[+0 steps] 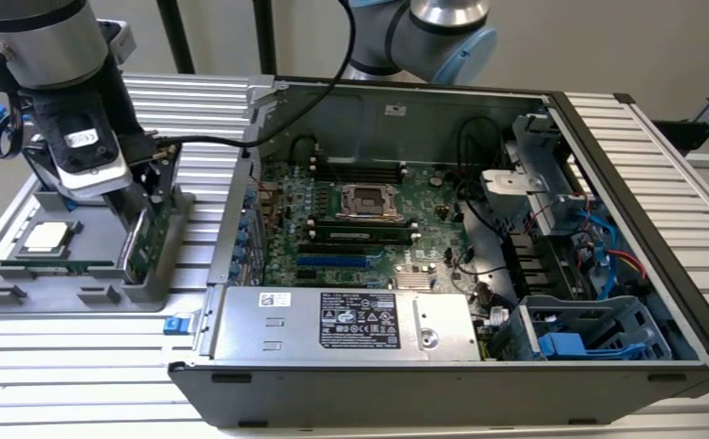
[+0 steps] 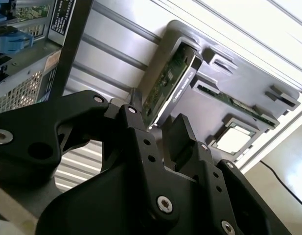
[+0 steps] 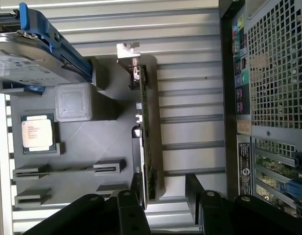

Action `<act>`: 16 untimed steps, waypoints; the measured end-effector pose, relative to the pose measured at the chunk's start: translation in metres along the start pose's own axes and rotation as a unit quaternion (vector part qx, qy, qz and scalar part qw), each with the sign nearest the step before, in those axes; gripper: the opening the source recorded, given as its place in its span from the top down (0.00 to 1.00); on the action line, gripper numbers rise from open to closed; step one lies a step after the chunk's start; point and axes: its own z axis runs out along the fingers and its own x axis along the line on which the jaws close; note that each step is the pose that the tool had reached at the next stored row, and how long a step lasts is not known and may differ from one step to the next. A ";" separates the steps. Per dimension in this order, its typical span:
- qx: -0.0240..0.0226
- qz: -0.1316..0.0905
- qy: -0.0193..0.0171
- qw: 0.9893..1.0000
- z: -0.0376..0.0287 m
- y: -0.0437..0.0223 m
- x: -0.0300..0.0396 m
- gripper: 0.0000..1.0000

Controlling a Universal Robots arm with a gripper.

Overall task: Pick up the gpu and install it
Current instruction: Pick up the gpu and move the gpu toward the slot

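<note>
First wrist view: the gpu (image 3: pixel 143 137) stands on edge in the grey holder (image 3: pixel 92 147) on the table (image 3: pixel 190 98). The fingers (image 3: pixel 195 188) are spread wide, straddling its end; one sits just beside the board, the other apart.

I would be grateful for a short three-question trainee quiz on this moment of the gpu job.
1. True or false: the gpu is already seated inside the computer case.
2. Pick one. The gripper is: A) shut on the gpu; B) open, with one finger on each side of the gpu; C) open above the motherboard.
3. Fill in: the gpu stands on edge in the grey holder; the small square silver part lying flat in that holder is the ___.

Key: 1 false, as it is in the holder outside the case. 2 B. 3 CPU chip.
</note>
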 end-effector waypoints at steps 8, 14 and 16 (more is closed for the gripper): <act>0.000 0.000 0.000 1.000 0.0065 -0.0004 0.0002 0.00; 0.000 0.000 0.000 1.000 0.0093 -0.0006 0.0048 0.00; 0.000 0.000 0.000 1.000 0.0097 -0.0002 0.0067 0.00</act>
